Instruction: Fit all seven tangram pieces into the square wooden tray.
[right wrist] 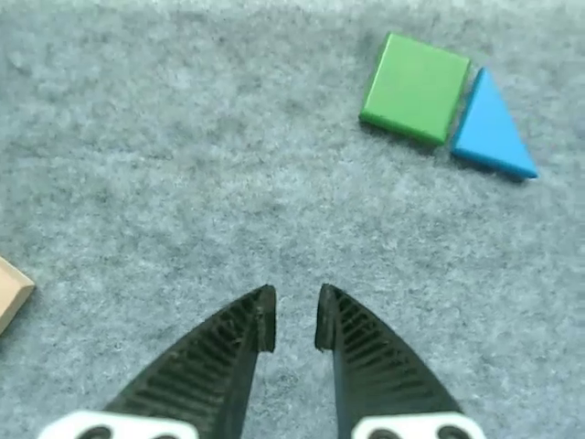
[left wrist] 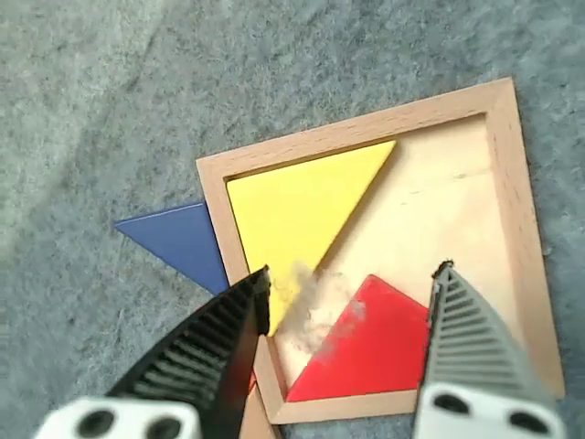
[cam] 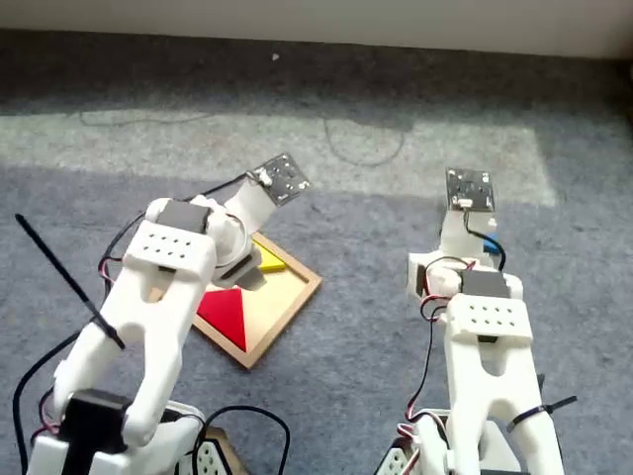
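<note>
Surface: grey carpet [cam: 356, 327], 2 arms side by side on it.
Tray: square wooden tray [cam: 297, 294], left of centre, turned corner-on. Its left part is under the L arm [cam: 158, 297].
Yellow: yellow triangle [left wrist: 292, 206], big, flat inside tray, 2 sides snug vs rim in one corner. It's in the far part of tray in high view.
Red: red triangle [left wrist: 379, 343], flat inside tray, one side along rim, near-left part of tray. Tip points twd tray middle, w/ bare wood btw it & yellow's long side.
Dk blue: dk-blue triangle [left wrist: 178, 240], outside tray on carpet, touching rim's outer side by yellow's corner.
Green: green square [right wrist: 416, 87], on carpet beyond R fingertips, well apart from tray corner.
Lt blue: lt-blue triangle [right wrist: 489, 133], on carpet just beside green square, edges abt touching.
L end: L gripper [left wrist: 352, 288] above tray, spread wide, nothing btw the fingers. Black finger [left wrist: 219, 347] is over rim by yellow's tip, grey finger [left wrist: 466, 338] over red's side. Contact w/ pieces: can't tell.
R end: R gripper [right wrist: 294, 318] over bare carpet, right of tray. Tips slightly parted w/ narrow gap, holding nothing.
R arm: R arm [cam: 485, 346] on right side, well apart from tray.
Misc: thin loose wire [cam: 361, 148] on carpet, far side.
</note>
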Action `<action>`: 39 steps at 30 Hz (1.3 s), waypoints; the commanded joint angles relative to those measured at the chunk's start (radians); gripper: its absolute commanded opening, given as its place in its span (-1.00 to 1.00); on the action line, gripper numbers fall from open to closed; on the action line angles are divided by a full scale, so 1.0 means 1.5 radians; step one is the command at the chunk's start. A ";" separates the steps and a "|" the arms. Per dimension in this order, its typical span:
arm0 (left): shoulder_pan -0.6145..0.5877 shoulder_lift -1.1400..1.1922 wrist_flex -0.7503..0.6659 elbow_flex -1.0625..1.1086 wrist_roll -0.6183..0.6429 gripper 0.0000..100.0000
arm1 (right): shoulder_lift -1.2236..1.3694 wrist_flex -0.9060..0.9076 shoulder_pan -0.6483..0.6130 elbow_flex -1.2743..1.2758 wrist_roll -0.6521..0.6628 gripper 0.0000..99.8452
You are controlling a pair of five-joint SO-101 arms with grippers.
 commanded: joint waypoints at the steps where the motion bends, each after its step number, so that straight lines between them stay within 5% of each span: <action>1: 0.011 0.043 -0.053 -0.032 -0.031 -0.43 | -0.023 -0.017 0.008 -0.005 -0.006 -0.84; 16: -0.004 0.232 -0.270 -0.036 -0.049 -0.57 | -0.023 -0.017 0.006 -0.004 -0.001 -0.84; 39: -0.176 0.018 -0.275 -0.044 -0.047 -0.59 | -0.023 -0.017 0.006 -0.004 0.000 -0.84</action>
